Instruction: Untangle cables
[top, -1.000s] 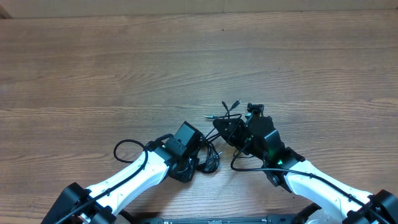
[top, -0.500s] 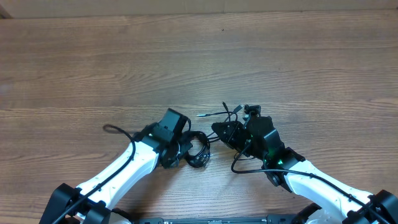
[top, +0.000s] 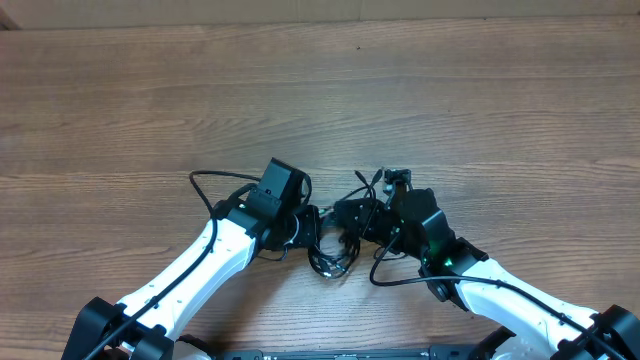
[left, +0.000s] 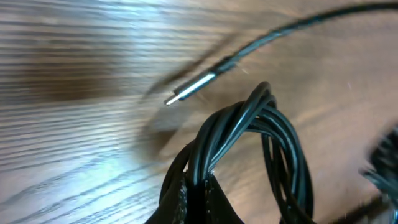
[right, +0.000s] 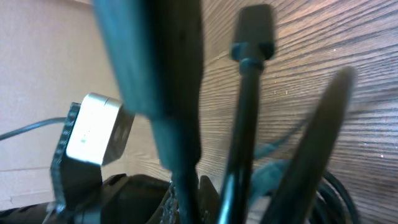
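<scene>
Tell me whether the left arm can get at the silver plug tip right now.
Probably not yet: the plug tip is unblocked just ahead, but the left pincer is shut on the bunched cables.

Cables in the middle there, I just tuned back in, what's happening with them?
Both arms meet over the tangled black cables near the table's front. The left gripper has its jaws shut on a bunch of loops; one silver plug tip hangs free above the wood beyond. The right gripper is shut too, against the same tangle, apparently pinching a strand, though its wrist view is too blurred to be sure. Nothing is separated yet.
</scene>
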